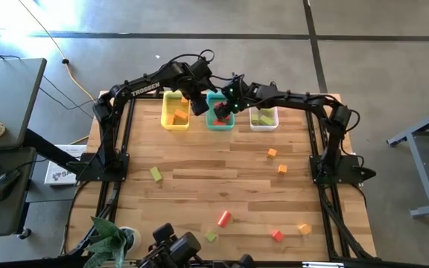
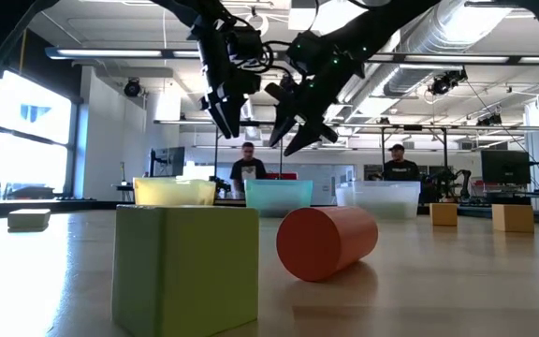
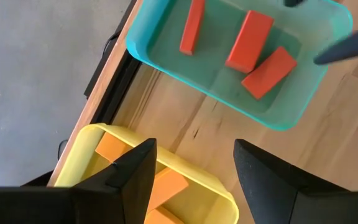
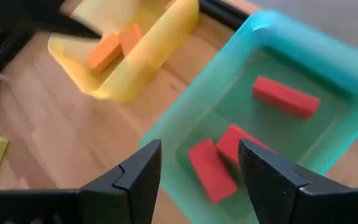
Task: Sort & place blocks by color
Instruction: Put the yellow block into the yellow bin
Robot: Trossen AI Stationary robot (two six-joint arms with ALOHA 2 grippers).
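Blocks point(image 1: 278, 170) lay partly sorted: oranges in the yellow bin, greens in the white bin, reds in the teal bin point(image 1: 220, 123), others loose on the table point(image 1: 199, 175). Right gripper point(image 4: 197, 171) hung spread and empty above it, evidently for dropping; left gripper point(image 3: 194, 171) spread between bins

LEFT: your left gripper point(image 1: 197, 102) hangs raised at the table's far edge, fingers point(image 3: 132, 177) parted, empty | RIGHT: your right gripper point(image 1: 225, 110) hangs just beside it, fingers point(image 4: 135, 177) parted, empty
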